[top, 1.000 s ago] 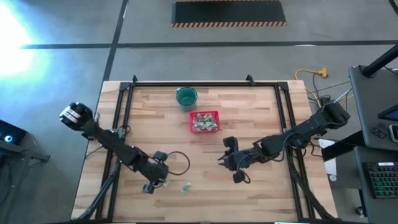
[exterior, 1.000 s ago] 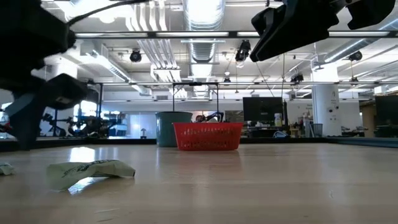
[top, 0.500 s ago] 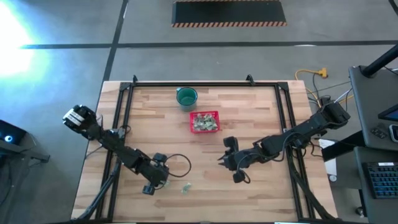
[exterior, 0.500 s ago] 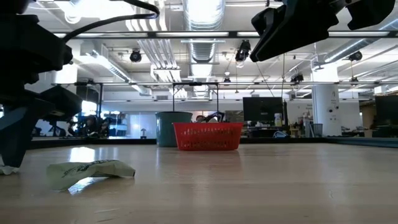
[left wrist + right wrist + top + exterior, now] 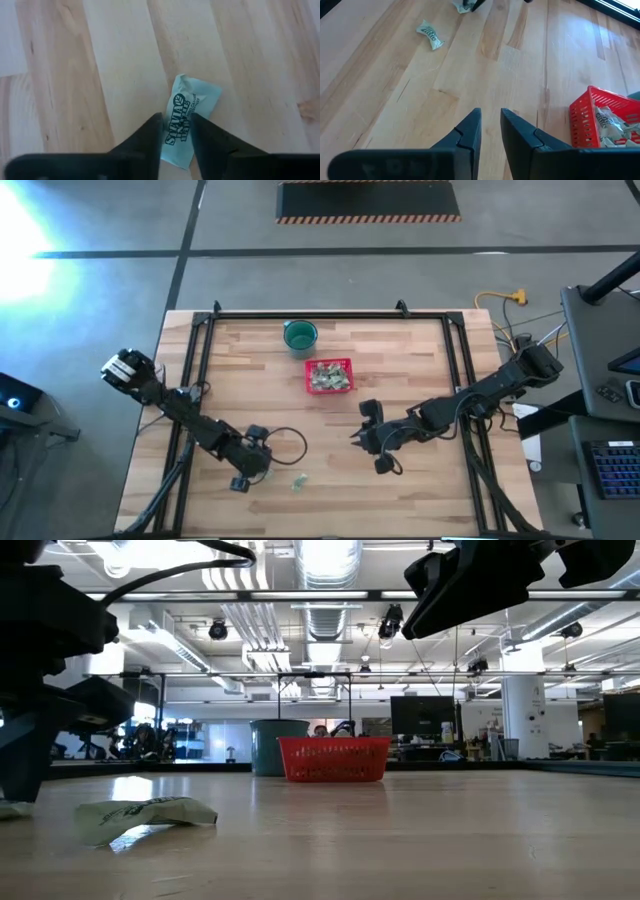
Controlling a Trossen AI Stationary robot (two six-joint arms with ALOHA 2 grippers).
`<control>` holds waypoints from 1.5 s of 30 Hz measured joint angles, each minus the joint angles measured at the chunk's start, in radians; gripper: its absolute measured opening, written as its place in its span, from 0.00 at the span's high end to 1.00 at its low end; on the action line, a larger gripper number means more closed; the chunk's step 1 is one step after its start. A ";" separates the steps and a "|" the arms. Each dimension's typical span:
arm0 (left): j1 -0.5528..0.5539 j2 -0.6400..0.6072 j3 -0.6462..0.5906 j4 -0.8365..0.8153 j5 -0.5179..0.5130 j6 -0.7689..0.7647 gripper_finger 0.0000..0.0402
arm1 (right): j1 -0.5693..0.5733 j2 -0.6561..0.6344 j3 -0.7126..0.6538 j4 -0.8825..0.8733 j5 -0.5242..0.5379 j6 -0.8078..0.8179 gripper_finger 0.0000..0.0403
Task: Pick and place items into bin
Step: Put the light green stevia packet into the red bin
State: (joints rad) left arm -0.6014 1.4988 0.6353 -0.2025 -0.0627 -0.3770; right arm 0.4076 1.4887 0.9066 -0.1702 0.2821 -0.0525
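Note:
The bin, a small red mesh basket [image 5: 307,376] [image 5: 333,760], stands far of the table's middle and holds several pale green-and-white wrapped items [image 5: 330,378]. At the near left, my left gripper [image 5: 258,472] [image 5: 177,132] is down at the table, closing on one wrapped item [image 5: 192,112]. A second loose item [image 5: 298,480] [image 5: 145,815] [image 5: 430,36] lies flat on the wood just right of it. My right gripper [image 5: 354,442] [image 5: 490,117] hangs above the table right of centre, its fingers a little apart with nothing between them. My left gripper has the item's near end [image 5: 177,142] between its two fingers, which come down at a steep slant from the table's left. The fingers lie along the packet's two long edges. The packet lies flat on the wood, its printed side up.
A round dark green cup [image 5: 300,335] [image 5: 270,745] stands just far-left of the basket. Black frame rails [image 5: 195,380] run along the table's left, right and far sides. Bare wood lies between the two grippers and the basket.
My left gripper has tipped and sunk toward the table over the near-left item; in the low view a dark part of the arm now reaches lower at the left edge. The right arm, the basket and the other loose item have kept still.

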 joint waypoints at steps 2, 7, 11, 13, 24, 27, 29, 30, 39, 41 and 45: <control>0.001 -0.001 0.000 -0.001 -0.004 0.000 0.85 | 0.000 0.000 0.000 0.000 0.000 0.000 0.84; 0.001 -0.005 0.000 0.000 -0.007 0.016 0.98 | 0.000 0.000 0.000 0.000 0.000 0.000 0.85; 0.002 -0.010 0.008 -0.004 -0.036 0.063 0.97 | 0.000 0.000 0.000 0.000 -0.001 0.000 0.86; 0.007 -0.012 0.020 -0.008 -0.094 0.119 0.97 | 0.000 0.000 0.000 0.000 -0.001 0.000 0.85; 0.107 -0.025 0.077 0.142 -0.554 0.522 0.97 | 0.000 0.000 0.000 0.001 0.000 0.000 0.85; 0.174 -0.026 0.077 0.248 -0.573 0.628 0.97 | 0.000 0.000 0.000 0.001 0.000 0.000 0.85; 0.225 -0.026 0.077 0.292 -0.572 0.678 0.97 | 0.000 0.000 0.000 0.001 0.000 0.000 0.85; 0.256 -0.026 0.077 0.305 -0.572 0.698 0.97 | 0.000 0.000 -0.001 0.001 -0.001 0.000 0.85; 0.534 -0.026 0.077 0.389 -0.497 0.732 0.97 | 0.000 0.000 -0.011 0.000 0.000 -0.001 0.85; 0.581 -0.026 0.077 0.432 -0.436 0.732 0.97 | 0.000 0.000 -0.011 0.000 0.000 -0.004 0.85; 0.649 -0.026 0.077 0.510 -0.337 0.731 0.97 | 0.000 0.000 -0.011 0.000 0.000 -0.004 0.85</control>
State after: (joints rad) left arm 0.0480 1.4727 0.7128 0.3080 -0.3997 0.3542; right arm 0.4076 1.4887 0.8951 -0.1699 0.2817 -0.0566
